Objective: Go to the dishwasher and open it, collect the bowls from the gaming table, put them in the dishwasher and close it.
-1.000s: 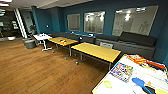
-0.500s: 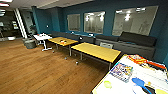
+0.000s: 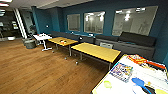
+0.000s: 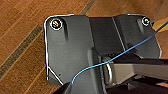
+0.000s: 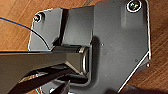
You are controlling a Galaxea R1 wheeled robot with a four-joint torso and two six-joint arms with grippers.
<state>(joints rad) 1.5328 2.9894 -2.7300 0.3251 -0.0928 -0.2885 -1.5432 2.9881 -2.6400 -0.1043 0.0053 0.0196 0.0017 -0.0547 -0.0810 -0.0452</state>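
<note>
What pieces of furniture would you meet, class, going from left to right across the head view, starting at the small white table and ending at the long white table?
small white table → first yellow-topped table → second yellow-topped table → gaming table, with the board game and a blue bowl on it.

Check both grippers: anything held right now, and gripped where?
Cannot be told. Both wrist views show robot hardware over the wooden floor, with no fingers made out. The blue bowl and pale green bowl lie on the gaming table.

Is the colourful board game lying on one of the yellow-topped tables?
No, the board game lies on the white-topped gaming table, beside the yellow ones.
</note>
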